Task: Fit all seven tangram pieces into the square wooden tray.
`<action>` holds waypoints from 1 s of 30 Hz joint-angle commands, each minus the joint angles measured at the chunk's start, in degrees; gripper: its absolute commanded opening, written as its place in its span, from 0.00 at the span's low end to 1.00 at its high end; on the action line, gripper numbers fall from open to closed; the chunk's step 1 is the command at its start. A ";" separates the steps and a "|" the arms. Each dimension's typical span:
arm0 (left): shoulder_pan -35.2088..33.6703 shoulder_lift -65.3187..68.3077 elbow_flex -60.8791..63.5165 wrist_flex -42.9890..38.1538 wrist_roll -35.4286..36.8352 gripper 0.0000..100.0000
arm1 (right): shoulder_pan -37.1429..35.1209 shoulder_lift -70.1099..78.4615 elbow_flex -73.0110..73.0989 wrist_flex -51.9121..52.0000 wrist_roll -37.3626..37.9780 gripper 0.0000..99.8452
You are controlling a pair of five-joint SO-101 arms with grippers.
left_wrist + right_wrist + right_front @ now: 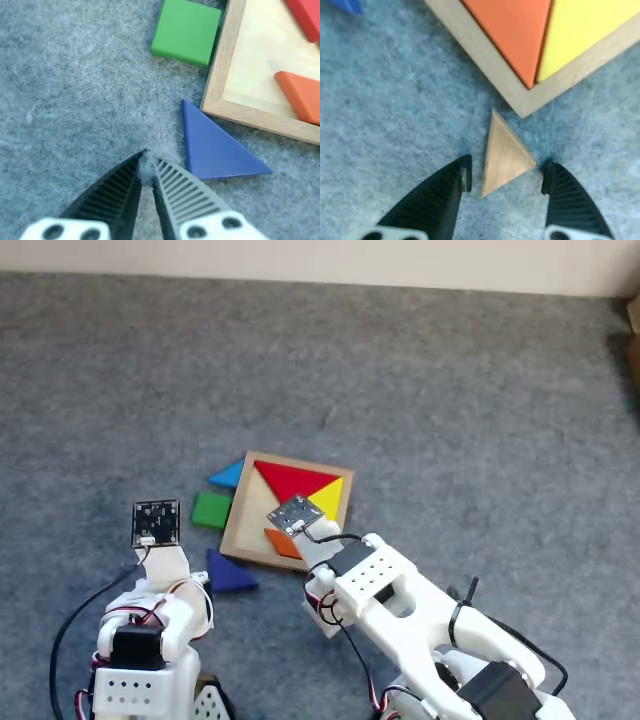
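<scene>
1. On the grey felt table [450, 390], toward its near edge, I have the square wooden tray [245, 525]. A red triangle [293, 480], a yellow triangle [331, 498] and an orange parallelogram [281, 541] are already seated in it.
2. Just off the tray corner where orange and yellow meet, a small bare-wood triangle [505, 152] lies flat on the felt. It is close to the rim but not touching it.
3. My right gripper [506, 175] is part open and straddles that wooden piece. One finger stands just beside its long edge, the other just beside the opposite corner. I cannot tell whether either pad touches.
4. As I judge it, the next move turns on this: the long edge runs across the closing line. The squeeze would press edge against point, so the piece could twist out unless I close slowly.
5. My left gripper [149, 162] has its fingers pressed together on nothing, tips down at the felt.
6. A dark blue triangle [215, 150] lies just beside those tips, by the tray's near left corner. A green square [186, 31] sits farther along the tray's left side.
7. A light blue piece [228, 476] pokes out by the tray's far left corner.
8. As far as I can see, three pieces are in and four are out on the felt. The right arm is nearer the wooden triangle, and the left arm is nearer blue and green.
</scene>
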 commanded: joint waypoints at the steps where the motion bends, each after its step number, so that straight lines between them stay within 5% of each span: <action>1: -0.48 -0.57 1.19 0.26 -0.09 0.00 | -0.13 -0.57 -1.45 -1.36 1.05 0.23; 10: -0.48 -0.57 1.19 0.26 -0.09 0.00 | 0.04 -6.46 -4.35 4.44 1.05 0.23; 30: -0.48 -0.57 1.19 0.26 -0.09 0.00 | -0.13 -7.43 0.92 -3.82 1.14 0.22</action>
